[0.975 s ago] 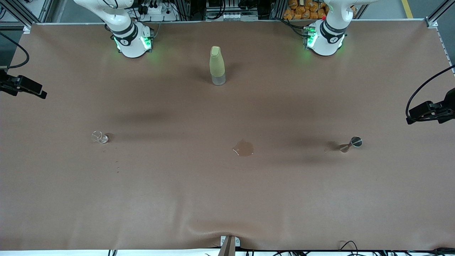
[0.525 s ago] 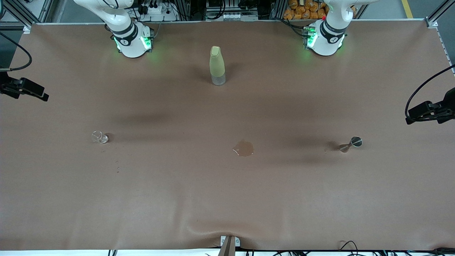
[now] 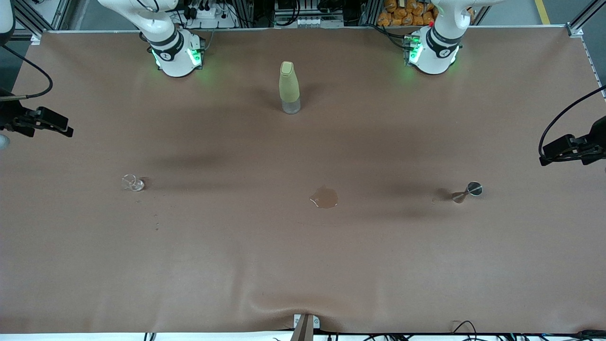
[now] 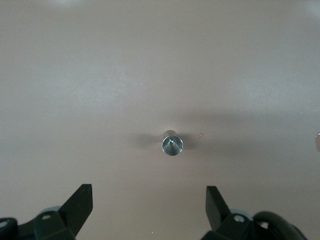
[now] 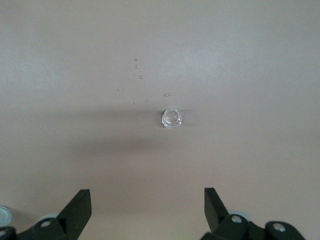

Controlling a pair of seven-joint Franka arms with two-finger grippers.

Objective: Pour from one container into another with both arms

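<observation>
The tiny clear glass cup [image 3: 132,183] stands on the brown table toward the right arm's end. In the right wrist view the glass cup [image 5: 171,118] lies far below my right gripper [image 5: 147,191], which is open and empty. The steel jigger [image 3: 468,191] stands upright toward the left arm's end. From the left wrist view I look down into the jigger's round mouth [image 4: 172,144], far below my open, empty left gripper [image 4: 148,189]. Both grippers hang high, the right gripper [image 3: 64,129] and the left gripper [image 3: 549,154] each at its own end of the table.
A tall yellow-green bottle [image 3: 289,87] stands midway between the two arm bases. A small puddle [image 3: 325,197] lies on the table between cup and jigger. Small droplets [image 5: 137,65] dot the cloth near the cup. The brown cloth [image 3: 303,265] covers the whole table.
My right gripper has drifted a little inward over the table's end. The left gripper has barely moved. Cup, jigger and bottle stay where they were.
</observation>
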